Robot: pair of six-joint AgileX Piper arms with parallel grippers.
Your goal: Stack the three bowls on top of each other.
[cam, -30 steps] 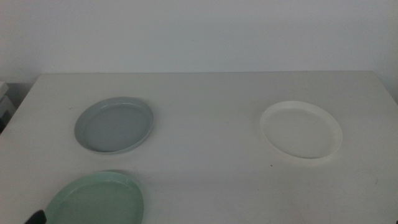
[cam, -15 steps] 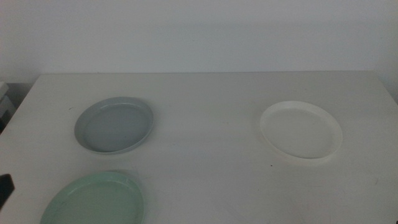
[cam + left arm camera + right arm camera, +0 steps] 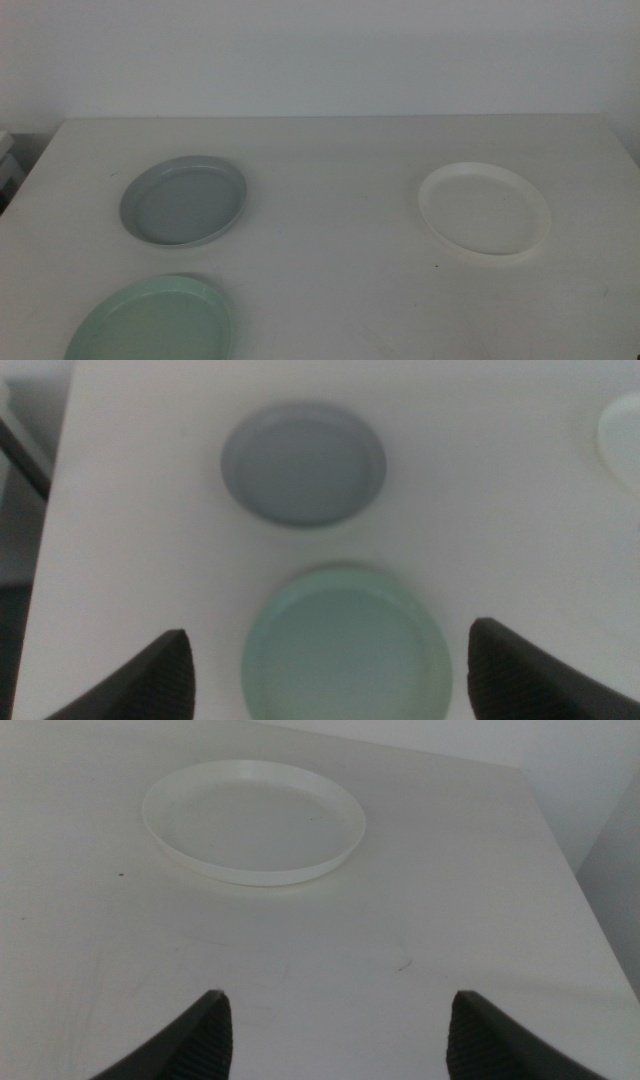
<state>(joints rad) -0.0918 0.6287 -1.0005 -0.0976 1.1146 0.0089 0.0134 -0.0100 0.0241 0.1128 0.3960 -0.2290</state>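
At the near left edge, your mint green bowl (image 3: 150, 322) is cut off; it lies between the left gripper (image 3: 330, 670)'s spread jaws, the white bowl (image 3: 253, 818) beyond the right gripper (image 3: 335, 1035)'s spread jaws.

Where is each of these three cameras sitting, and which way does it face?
Middle view: above the table's near side, facing forward and down at all three bowls; no arm shows.
Left wrist view: on the left arm, looking down on the mint green plastic bowl and grey-blue plastic bowl; open left end effector shows.
Right wrist view: low on the right arm, facing the white plastic bowl; open right end effector shows.
Every bowl appears in at least two views.
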